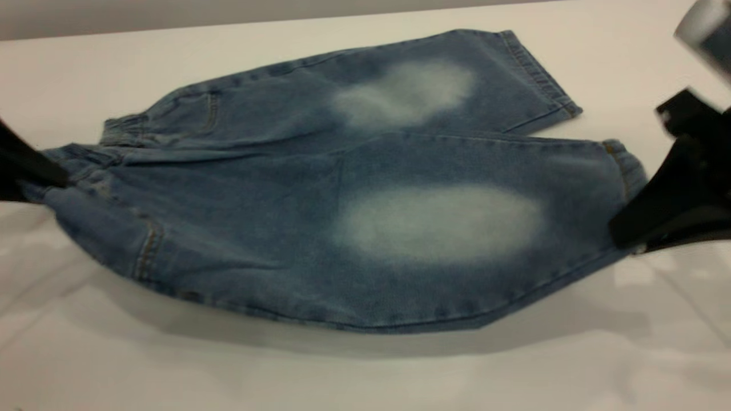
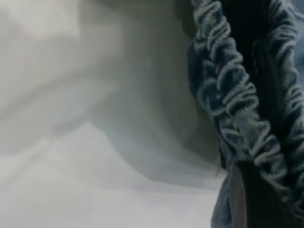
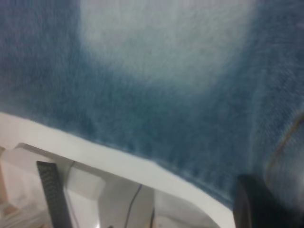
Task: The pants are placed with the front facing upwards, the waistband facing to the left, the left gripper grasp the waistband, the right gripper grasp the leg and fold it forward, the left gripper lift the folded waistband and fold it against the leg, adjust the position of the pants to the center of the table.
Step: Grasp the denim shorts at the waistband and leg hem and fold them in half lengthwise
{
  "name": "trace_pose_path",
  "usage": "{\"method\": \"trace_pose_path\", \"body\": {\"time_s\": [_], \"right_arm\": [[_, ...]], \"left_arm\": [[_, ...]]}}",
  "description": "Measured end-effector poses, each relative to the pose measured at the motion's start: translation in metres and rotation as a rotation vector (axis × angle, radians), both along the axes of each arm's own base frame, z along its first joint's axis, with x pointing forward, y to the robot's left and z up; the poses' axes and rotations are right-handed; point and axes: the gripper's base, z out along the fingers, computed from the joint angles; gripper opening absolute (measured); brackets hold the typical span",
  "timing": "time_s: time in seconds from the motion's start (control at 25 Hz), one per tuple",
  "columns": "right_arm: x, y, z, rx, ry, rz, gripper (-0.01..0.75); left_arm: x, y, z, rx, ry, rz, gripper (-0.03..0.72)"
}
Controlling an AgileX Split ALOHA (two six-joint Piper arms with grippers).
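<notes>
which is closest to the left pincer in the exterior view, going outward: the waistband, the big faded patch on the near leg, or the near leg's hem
1. The waistband, at the left pincer, left edge.
2. The faded patch, middle of the near leg.
3. The hem, far right, by the right pincer.

Left gripper [image 1: 34, 171] a black angular wedge tapering to a point, right gripper [image 1: 634, 228] black wedge fingers, grey-white cylinder [image 1: 705, 25] above it

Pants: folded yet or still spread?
Mid-fold. The pants are open, both legs showing, but the near leg is lifted off the table, held by the left gripper at the waistband and the right gripper at the hem.
</notes>
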Motion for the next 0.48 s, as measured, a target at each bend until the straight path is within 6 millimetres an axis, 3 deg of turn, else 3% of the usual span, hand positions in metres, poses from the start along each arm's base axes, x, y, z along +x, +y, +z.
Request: {"method": "trace_pose_path", "body": {"time_s": [0.32, 0.48], "right_arm": [[-0.026, -0.006, 0.054, -0.077, -0.046, 0.041, 0.020], [-0.032, -0.011, 0.082, -0.135, -0.128, -0.007, 0.020]], "left_arm": [[-0.041, -0.013, 0.032, 0.049, -0.035, -0.013, 0.111], [-0.049, -0.017, 0.050, 0.054, -0.099, 0.002, 0.111]]}}
